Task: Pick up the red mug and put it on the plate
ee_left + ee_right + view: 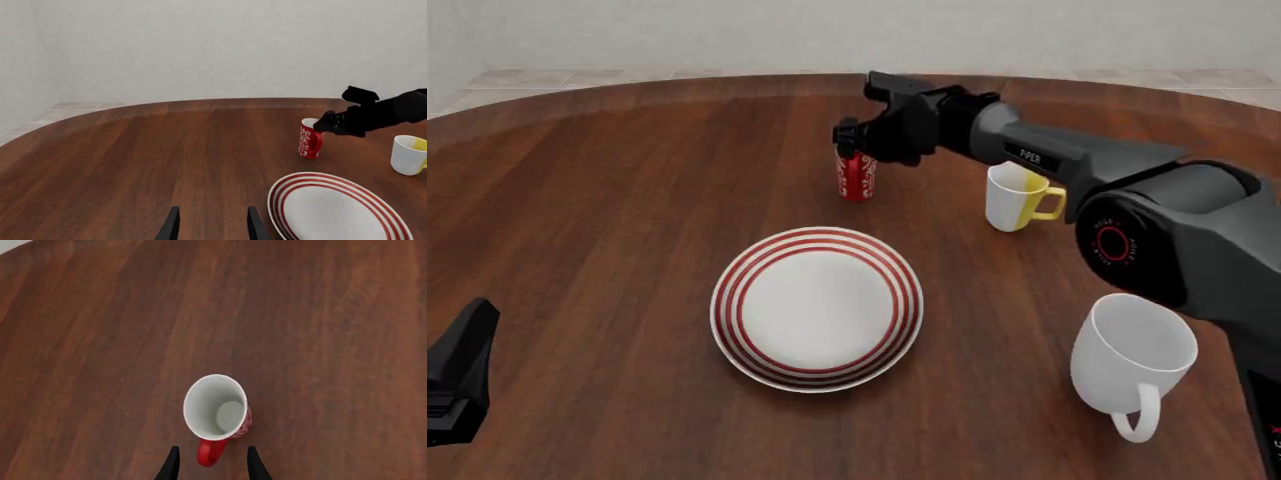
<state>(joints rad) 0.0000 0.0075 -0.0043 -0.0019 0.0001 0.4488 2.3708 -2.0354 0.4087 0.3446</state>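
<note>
The right arm (1094,170) is reaching across the far half of the wooden table (601,200), and its right gripper (851,143) is hanging directly above the red mug (856,178). In the right wrist view the two fingertips (171,465) are standing apart, with the mug's red handle (208,454) lying between them and touching neither. The jaws are spread and holding nothing.

The red mug is standing upright on the table, beyond the plate (817,307) and apart from it. Its white inside is facing the wrist camera.

The plate, white with red rings, is lying flat near the middle of the table. A white mug with a yellow handle (1018,197) is standing to the right of the red mug, under the right arm. A large plain white mug (1129,355) is standing at the near right.

The left gripper (212,227) is hovering low at the near left, beside the plate; its fingers are parted and holding nothing.
</note>
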